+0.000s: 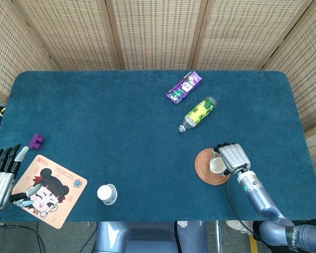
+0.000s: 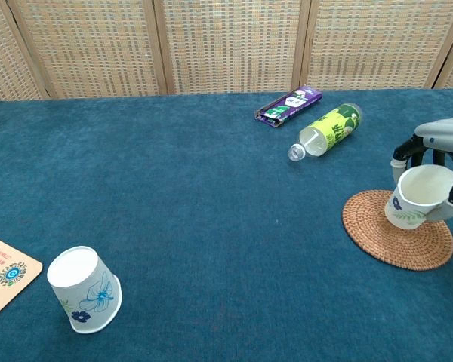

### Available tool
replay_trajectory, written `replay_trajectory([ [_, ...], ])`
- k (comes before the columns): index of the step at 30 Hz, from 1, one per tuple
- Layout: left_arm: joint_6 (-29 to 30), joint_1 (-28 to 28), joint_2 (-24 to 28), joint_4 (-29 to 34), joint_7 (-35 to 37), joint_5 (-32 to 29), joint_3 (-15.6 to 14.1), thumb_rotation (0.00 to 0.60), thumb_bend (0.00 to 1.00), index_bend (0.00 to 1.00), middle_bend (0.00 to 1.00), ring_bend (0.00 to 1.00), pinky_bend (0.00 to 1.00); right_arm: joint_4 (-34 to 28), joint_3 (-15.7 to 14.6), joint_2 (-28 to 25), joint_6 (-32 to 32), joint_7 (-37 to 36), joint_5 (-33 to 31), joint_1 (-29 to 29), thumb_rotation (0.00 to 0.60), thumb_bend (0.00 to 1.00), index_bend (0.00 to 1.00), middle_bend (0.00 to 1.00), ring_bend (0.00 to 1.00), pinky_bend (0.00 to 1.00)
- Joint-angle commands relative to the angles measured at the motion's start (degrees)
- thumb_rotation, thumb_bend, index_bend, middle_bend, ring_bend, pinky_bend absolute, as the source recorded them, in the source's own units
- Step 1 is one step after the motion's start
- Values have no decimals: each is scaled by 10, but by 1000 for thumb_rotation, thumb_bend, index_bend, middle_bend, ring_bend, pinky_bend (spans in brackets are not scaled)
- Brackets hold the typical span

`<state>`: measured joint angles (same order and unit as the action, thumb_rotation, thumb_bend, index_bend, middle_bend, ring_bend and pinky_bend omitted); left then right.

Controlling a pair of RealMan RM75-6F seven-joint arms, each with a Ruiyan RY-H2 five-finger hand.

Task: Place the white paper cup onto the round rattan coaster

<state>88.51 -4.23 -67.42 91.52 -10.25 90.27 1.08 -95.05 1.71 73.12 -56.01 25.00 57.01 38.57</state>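
The right hand [image 1: 233, 158] holds the white paper cup [image 2: 417, 197] over the round rattan coaster [image 2: 397, 239], its fingers [image 2: 405, 149] curled around the cup's rim and wall while the cup stands mouth up, slightly tilted. In the chest view the cup's base shows near the coaster's middle, but whether it rests on the weave or hangs just above it cannot be told. In the head view the cup shows inside the right half of the coaster's circle, with the hand covering its outer side. The left hand [image 1: 2, 171] is held above the near left edge of the table [image 1: 121, 137], holding nothing, its fingers [image 1: 6, 156] straight and slightly apart, just beside a cartoon-printed mat [image 1: 46, 190]. A second paper cup [image 2: 84, 289] with a blue flower print stands upside down near the front edge of the table, just right of the mat. A small purple block [image 1: 37, 140] lies beyond the mat. Farther back, a green-labelled bottle [image 1: 198, 113] lies on its side with its cap pointing toward the front, and a purple snack packet [image 1: 184, 87] lies just beyond it, well apart from the coaster.
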Motion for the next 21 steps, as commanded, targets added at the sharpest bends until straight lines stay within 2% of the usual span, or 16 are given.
replay_trajectory([
  [1,1,0,0,2,-2,2,-1,0,86,0,0,0,0,5,-1,4,6,-10,7,-4,600,30,441,314,290,388],
  [11,-2,-1,0,1,-2,-2,1,0,86,0,0,0,0,11,7,17,17,-2,11,4,600,30,441,306,279,388],
  [16,-2,-1,0,0,0,-3,1,0,84,0,0,0,0,19,8,22,19,6,3,6,600,30,377,178,147,388],
  [21,-2,-1,0,0,-1,-2,1,0,85,0,0,0,0,23,8,23,12,20,0,4,600,30,328,95,73,362],
])
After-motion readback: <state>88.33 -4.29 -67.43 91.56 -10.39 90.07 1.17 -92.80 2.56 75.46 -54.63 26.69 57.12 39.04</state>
